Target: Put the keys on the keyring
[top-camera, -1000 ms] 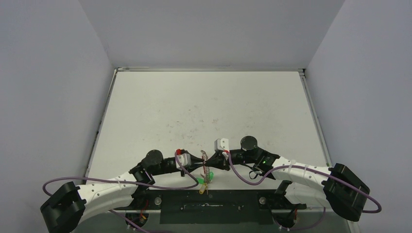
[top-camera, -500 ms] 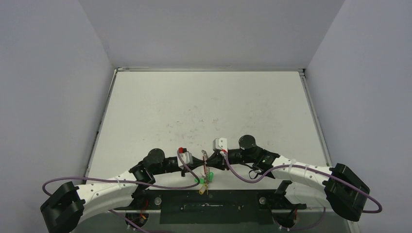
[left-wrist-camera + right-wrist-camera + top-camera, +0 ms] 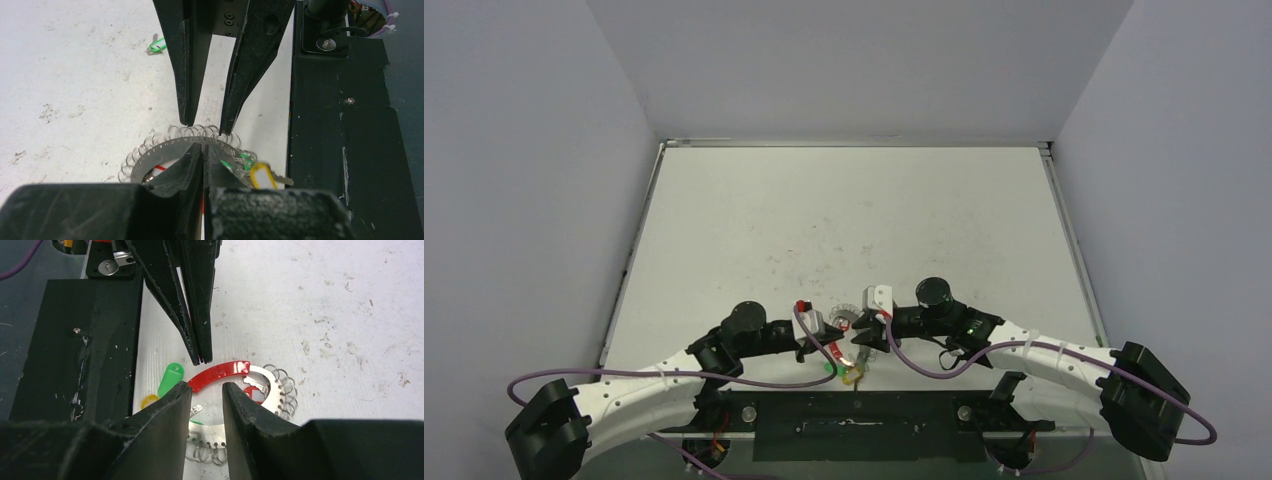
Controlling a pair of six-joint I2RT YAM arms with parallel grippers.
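The keyring [image 3: 272, 385] is a silver band fringed with wire loops plus a red curved segment [image 3: 220, 374]. It sits at the table's near edge between both grippers [image 3: 849, 318]. My left gripper [image 3: 202, 148] is shut, and a thin red edge of the ring shows between its fingers. My right gripper [image 3: 206, 387] is open just above the ring, holding nothing. A green key [image 3: 171, 377] and a yellow key [image 3: 148, 401] hang at the ring's near side. A red key [image 3: 252, 391] lies inside the ring.
The black base plate [image 3: 854, 425] runs along the near table edge right beside the ring [image 3: 340, 125]. A small green piece [image 3: 157, 46] lies on the white table beyond the right gripper's fingers. Purple cables loop over both arms.
The right gripper has opened and let go of the ring. The left gripper closed and stayed in place. The ring, edge-on before, now shows as a tilted arc.
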